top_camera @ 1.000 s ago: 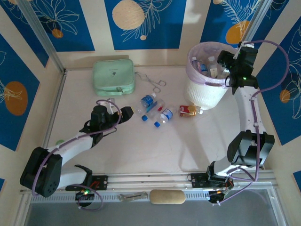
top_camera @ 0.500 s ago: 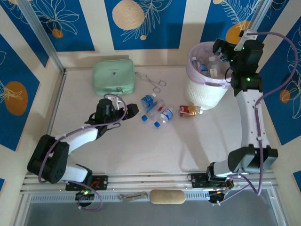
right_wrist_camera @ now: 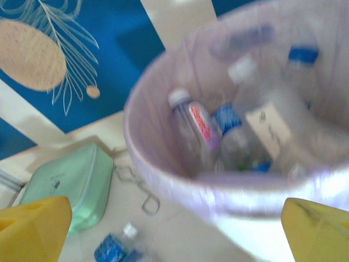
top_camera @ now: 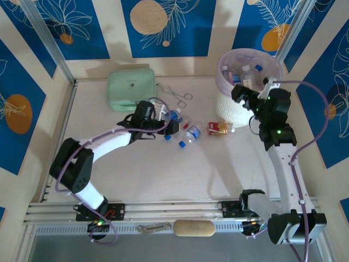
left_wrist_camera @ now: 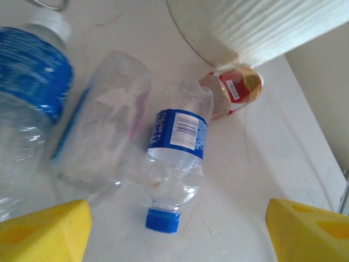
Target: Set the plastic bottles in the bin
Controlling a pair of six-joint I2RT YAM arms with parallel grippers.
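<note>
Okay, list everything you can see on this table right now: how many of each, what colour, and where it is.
Loose bottles: three, clear with blue or white caps, lying mid-table between the case and the bin.
Binned bottles: several, clear, too blurred to count, inside the bin.
Bin: one, white slatted with pale lilac liner, far right.
Other bottle: one, amber with a red label, lying at the bin's foot.
Zip case: one, mint green, far left.
Metal tool: one, silver, ring handles, beside the case.
Table: one, off-white.
Left gripper: one, yellow fingertips, open over the loose bottles.
Right gripper: one, yellow fingertips, open near the bin's rim.
</note>
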